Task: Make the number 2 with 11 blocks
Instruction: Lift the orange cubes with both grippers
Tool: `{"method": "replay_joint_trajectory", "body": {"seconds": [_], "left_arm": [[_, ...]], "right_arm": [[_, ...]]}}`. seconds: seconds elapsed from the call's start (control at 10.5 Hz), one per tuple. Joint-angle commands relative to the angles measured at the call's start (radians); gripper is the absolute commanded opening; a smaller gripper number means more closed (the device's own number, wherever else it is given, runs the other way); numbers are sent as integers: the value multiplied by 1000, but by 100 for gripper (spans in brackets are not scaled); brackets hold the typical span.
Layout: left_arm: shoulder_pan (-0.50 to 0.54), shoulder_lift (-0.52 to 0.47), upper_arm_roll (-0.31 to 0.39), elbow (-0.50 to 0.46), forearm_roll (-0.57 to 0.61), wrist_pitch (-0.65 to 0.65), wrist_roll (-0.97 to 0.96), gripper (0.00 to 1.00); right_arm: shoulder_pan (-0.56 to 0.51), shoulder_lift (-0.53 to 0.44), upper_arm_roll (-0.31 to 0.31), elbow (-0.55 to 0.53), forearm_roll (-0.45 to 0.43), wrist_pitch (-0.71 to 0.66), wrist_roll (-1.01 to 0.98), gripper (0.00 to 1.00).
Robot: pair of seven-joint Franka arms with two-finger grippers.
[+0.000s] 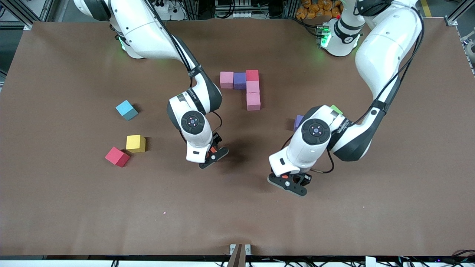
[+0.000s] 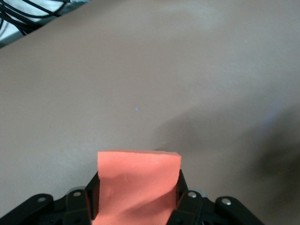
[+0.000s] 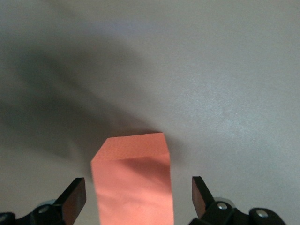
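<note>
Brown matte table [image 1: 74, 207], two white arms reaching over it. Partial number 2 [image 1: 243, 87] laid near the bases: pink cube [image 1: 226, 79], purple cube [image 1: 240, 80] and red cube [image 1: 252, 75] touching in a row, two more pink cubes [image 1: 253, 94] running from the red one toward the front camera. Loose stock toward the right arm's end: light blue cube [image 1: 126, 110], yellow cube [image 1: 136, 143], second red cube [image 1: 117, 156], the last two just beside each other. Another purple cube [image 1: 298, 121] and a green cube [image 1: 336, 109] partly hidden by the left arm. Left gripper [image 2: 138, 208], over bare table, was clamped on an orange cube [image 2: 139, 187]. Right gripper [image 3: 139, 199], over bare table nearer the camera than the digit, stood with fingers [image 3: 75, 197] apart around a second orange cube [image 3: 133, 178], not pinching it; whether that cube rested on the table could not be told. Handling note, as judgement: centre the jaws square on flat faces before closing, carry level, and set each cube flush beside the last pink one without nudging the row.
</note>
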Motion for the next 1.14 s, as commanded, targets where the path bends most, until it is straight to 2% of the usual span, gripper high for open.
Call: {"method": "replay_joint_trajectory", "body": {"seconds": [0.0,0.1,0.19,0.29,0.48,0.67,0.86,0.95,1.05], "left_arm": [[110,-70,-90,-152,-21,-4,-14,19],[167,-79,-139,-196,-19,-4,-14,19],[233,-99,-195,-249,-18,-4,-14,19],[290,-117,-242,-301,-16,-4,-14,19],[342,-130,-308,-393,-2,-3,-32,17],[318,-200,-318,-486,33,13,-171,12],[277,-222,-321,-615,89,124,-360,11],[257,-222,-321,-669,131,185,-420,11],[216,-222,-321,-695,181,206,-478,11]], "right_arm": [[-14,13,7,-2,-19,29,-10,100],[-11,13,7,-8,-16,39,-10,56],[-5,13,7,-10,-15,39,-9,17],[-9,9,9,-9,-13,34,-9,12],[-37,-16,9,-8,-13,23,-60,12],[-80,-47,9,-5,-11,-24,-151,12],[-119,-88,9,-8,-11,-94,-257,12],[-123,-117,7,-28,-11,-114,-303,12],[-126,-167,7,-92,-11,-101,-327,12]]}}
